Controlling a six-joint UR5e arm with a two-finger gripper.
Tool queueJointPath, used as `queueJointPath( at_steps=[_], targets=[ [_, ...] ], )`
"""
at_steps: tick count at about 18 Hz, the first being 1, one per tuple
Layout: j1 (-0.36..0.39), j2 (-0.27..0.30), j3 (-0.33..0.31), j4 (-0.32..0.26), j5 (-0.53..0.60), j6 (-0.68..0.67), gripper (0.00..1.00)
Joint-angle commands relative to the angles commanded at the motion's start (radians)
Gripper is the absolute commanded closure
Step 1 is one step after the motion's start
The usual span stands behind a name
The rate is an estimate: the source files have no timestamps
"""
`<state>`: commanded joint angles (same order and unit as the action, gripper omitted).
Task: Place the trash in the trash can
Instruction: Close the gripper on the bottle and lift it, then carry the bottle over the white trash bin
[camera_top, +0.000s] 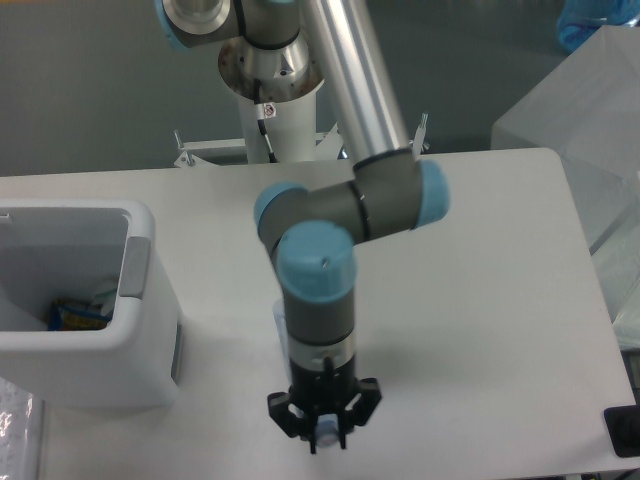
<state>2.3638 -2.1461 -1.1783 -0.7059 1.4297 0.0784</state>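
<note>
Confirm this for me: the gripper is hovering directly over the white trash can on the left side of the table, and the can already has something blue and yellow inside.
Not quite. The gripper is not over the trash can; it points down at the table well to the can's right, near the front edge. The rest holds: the camera view shows the white can at the left with a blue and yellow item inside.
</note>
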Motion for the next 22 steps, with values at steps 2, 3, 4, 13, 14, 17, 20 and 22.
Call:
queueJointPath(
  at_steps=[2, 3, 4, 13, 14, 17, 20, 22],
  targets=[
    [0.005, 0.005, 0.017, 0.104, 0.0, -0.04, 0.67],
    [0.003, 0.005, 0.035, 0.144, 0.0, -0.051, 0.67],
    [0.0, 0.011, 0.054, 0.152, 0.0, -0.06, 0.67],
    [-0.058, 0.159, 0.054, 0.16, -0.087, -0.063, 0.67],
    [-0.064, 0.181, 0.052, 0.16, -0.086, -0.057, 0.67],
    [-0.089, 0.224, 0.054, 0.16, -0.089, -0.06, 0.67],
    [-0.132, 0.245, 0.051, 0.16, -0.089, -0.066, 0.67],
    [-0.167, 0.255, 0.034, 0.16, -0.087, -0.066, 0.67]
  ],
)
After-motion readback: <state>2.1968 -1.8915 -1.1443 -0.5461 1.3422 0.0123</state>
